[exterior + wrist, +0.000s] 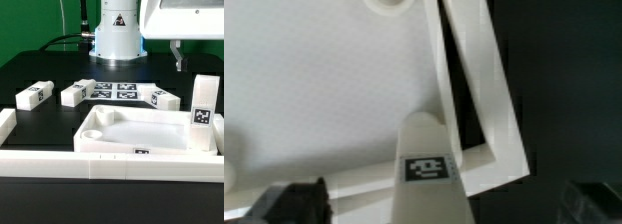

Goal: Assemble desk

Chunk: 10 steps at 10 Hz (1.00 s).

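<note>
The white desk top (125, 128) lies tray-side up in the middle of the black table. One white leg (203, 112) stands upright in the corner of the top at the exterior view's right, tag facing out. My gripper (179, 60) hangs above and just behind that leg. In the wrist view the leg (429, 165) rises between my dark fingers (295, 203), with a gap on each side, so the gripper (441, 208) is open and holds nothing. Three more legs (34, 96), (78, 93), (165, 98) lie loose behind the top.
The marker board (112, 90) lies flat behind the top, in front of the robot base (117, 35). A long white border rail (60, 160) runs along the front, and a short piece (5, 125) stands at the exterior view's left.
</note>
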Motion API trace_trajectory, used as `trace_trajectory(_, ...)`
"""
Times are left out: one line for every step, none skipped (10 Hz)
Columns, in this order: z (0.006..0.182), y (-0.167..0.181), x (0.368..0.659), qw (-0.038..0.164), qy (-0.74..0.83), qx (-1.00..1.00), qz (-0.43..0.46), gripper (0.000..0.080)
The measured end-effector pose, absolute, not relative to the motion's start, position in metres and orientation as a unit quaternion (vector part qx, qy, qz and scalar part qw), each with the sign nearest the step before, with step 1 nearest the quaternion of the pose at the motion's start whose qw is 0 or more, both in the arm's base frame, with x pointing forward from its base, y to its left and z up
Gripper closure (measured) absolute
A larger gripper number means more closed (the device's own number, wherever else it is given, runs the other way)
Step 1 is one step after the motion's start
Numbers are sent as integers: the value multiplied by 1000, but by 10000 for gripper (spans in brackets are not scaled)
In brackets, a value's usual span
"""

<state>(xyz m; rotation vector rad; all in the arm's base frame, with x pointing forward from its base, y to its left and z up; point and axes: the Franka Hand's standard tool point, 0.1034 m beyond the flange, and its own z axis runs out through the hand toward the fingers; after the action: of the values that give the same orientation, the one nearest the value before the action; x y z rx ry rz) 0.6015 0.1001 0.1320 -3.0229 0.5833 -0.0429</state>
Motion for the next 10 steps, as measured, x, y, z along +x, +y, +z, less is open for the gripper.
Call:
trace_trajectory(133,102,598,30,193,-981,-9,150)
trace_trajectory(132,102,599,30,192,-981,-9,150)
trace_trajectory(132,102,599,30,192,-981,-8,150)
trace_trajectory(131,102,598,30,192,-981,-8,150)
trace_trajectory(131,102,598,30,192,-981,-8,150)
trace_trajectory(131,102,598,30,192,-981,-8,150)
trace_trajectory(131,102,598,30,192,-981,-8,150)
trace_trajectory(131,102,598,30,192,-981,-8,150)
trace_trajectory(130,102,598,30,192,-981,-8,150)
trace_trajectory(131,102,598,29,189,-981,-8,150)
